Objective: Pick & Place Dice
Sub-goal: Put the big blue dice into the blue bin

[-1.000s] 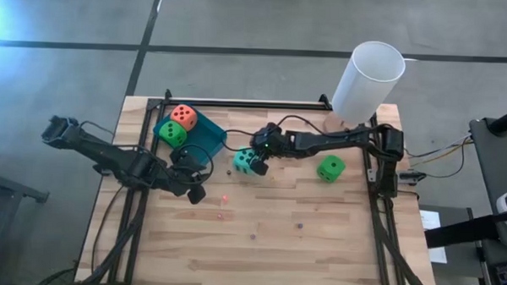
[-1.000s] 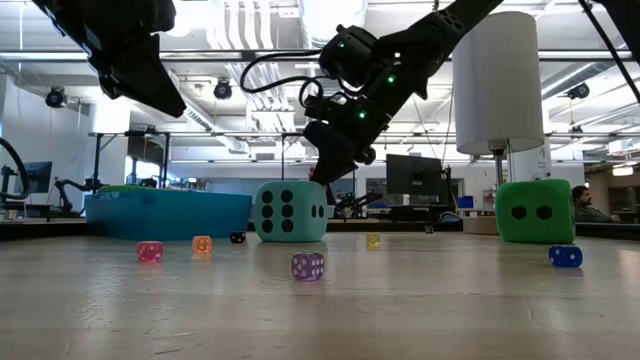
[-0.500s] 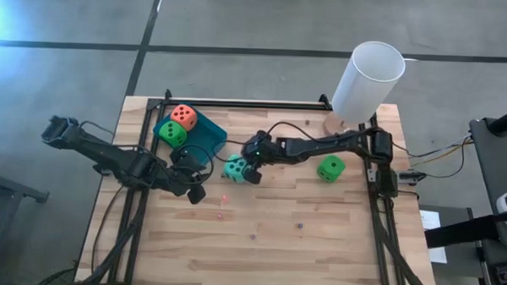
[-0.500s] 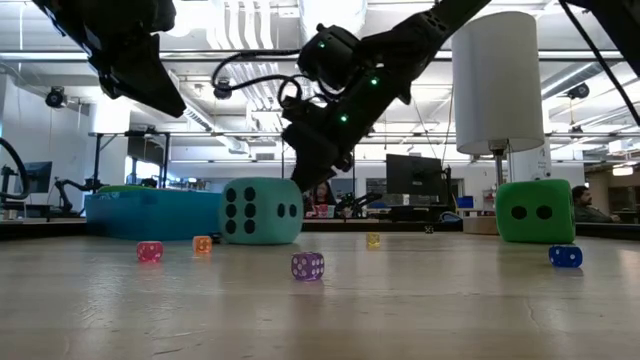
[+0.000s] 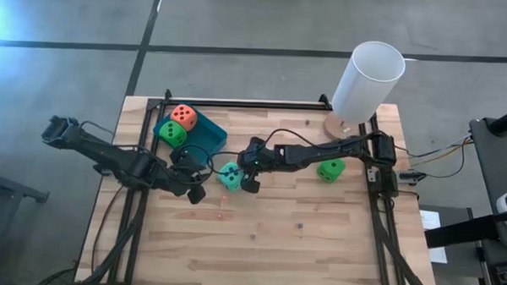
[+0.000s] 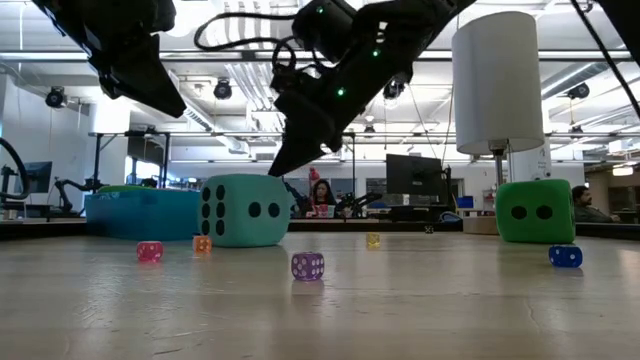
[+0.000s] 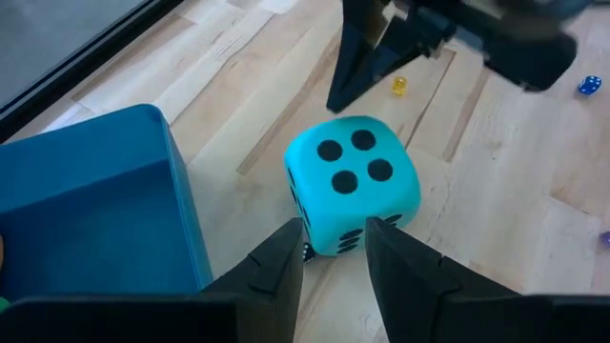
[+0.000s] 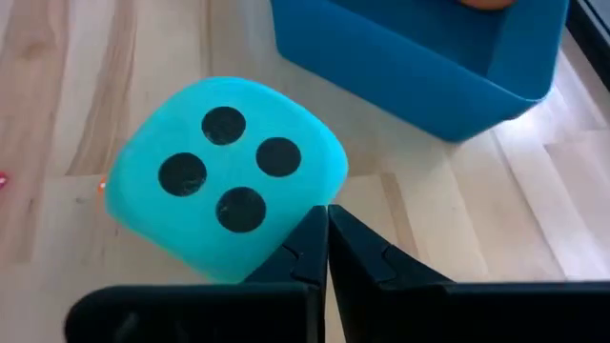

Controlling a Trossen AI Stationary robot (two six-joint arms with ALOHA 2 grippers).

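The teal die (image 5: 229,175) stands flat on the table left of centre, its four-pip face up (image 8: 229,176). My right gripper (image 8: 327,211) is shut and comes at it from the right (image 5: 247,178). My left gripper (image 7: 334,238) is open and hangs just left of the die (image 5: 196,191), its fingers short of the die and apart from it. The orange-red die (image 5: 183,116) and one green die (image 5: 173,135) lie in the blue tray (image 5: 204,139). The other green die (image 5: 329,169) sits on the table to the right. My right gripper lies with its shut fingertips (image 6: 277,168) against the teal die's right-hand upper edge (image 8: 322,186). It slants down from the table's right side. The die rests on the table by its bottom face, upright.
A tall white cylinder (image 5: 368,79) stands at the far right corner. Several tiny dice lie on the boards: pink (image 6: 149,251), orange (image 6: 202,244), purple (image 6: 307,265), yellow (image 6: 372,240), blue (image 6: 565,256). The tray's wall (image 7: 181,219) is close to the die's left.
My right gripper has moved toward the table's left edge and slightly toward the near edge, fingers shut. The teal die has slid leftward along the table ahead of it and turned about on its base, ending close to my left gripper.
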